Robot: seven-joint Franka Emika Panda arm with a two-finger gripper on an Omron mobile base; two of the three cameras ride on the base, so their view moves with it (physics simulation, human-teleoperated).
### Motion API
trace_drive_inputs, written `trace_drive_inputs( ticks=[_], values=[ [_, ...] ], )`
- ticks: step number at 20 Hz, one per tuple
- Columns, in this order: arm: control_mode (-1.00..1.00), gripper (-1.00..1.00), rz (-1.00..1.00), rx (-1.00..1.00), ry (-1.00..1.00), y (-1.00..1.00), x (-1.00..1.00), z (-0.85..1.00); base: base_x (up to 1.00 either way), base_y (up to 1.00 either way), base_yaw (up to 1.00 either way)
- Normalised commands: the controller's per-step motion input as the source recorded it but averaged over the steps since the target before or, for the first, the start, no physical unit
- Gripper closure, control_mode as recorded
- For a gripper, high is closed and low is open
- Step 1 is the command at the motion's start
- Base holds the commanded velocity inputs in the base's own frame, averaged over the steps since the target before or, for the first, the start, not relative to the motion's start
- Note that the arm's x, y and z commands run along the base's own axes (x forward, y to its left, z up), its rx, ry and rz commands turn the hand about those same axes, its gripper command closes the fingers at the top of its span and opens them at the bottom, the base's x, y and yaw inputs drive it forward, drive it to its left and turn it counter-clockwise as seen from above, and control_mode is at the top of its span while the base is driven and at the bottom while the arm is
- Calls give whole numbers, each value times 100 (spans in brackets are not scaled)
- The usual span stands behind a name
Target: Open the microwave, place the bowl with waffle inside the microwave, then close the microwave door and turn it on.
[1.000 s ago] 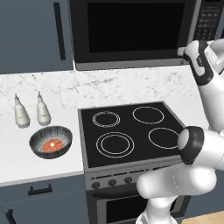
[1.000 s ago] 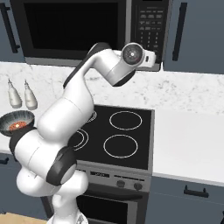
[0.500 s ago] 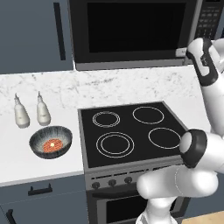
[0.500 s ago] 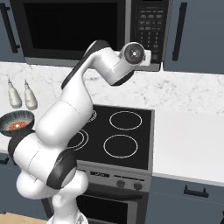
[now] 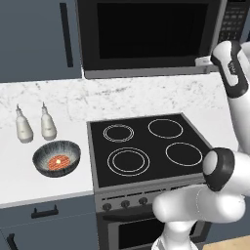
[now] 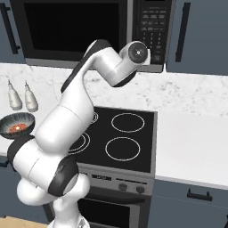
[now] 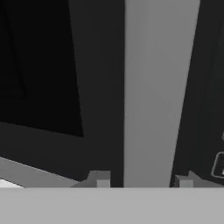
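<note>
we've got the end effector (image 7: 144,181) spread open around the microwave door (image 5: 146,36) handle (image 7: 153,92) | door's shut | bowl (image 5: 56,158) with waffle (image 5: 58,161) at 9 o'clock of stove (image 5: 146,146)

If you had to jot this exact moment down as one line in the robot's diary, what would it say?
stage: opening | microwave door: shut | tool: open, straddling door's grey handle bar | bowl with waffle: on counter, left of stove

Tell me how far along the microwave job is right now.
Nothing looks finished: the microwave door is shut. In hand: the claw is up at the door's grey handle, fingertips either side. Left: open it, move the bowl with the waffle from the counter inside, close, start.
</note>
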Motion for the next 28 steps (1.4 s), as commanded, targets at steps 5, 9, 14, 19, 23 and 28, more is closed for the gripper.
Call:
trace_drive_inputs(
  ticks=[5,9,14,19,23,28],
  values=[
    [-100,100,20,-12,9,100,-78,13,0,0,0],
    [-100,100,17,-18,10,100,-100,27,0,0,0],
    [-100,100,21,-29,23,100,-100,52,0,0,0],
    [-100,100,21,-32,23,100,-100,53,0,0,0],
    [-100,100,20,-32,22,100,-100,49,0,0,0],
    [-100,-100,17,-40,21,100,-100,41,0,0,0]
  ],
)
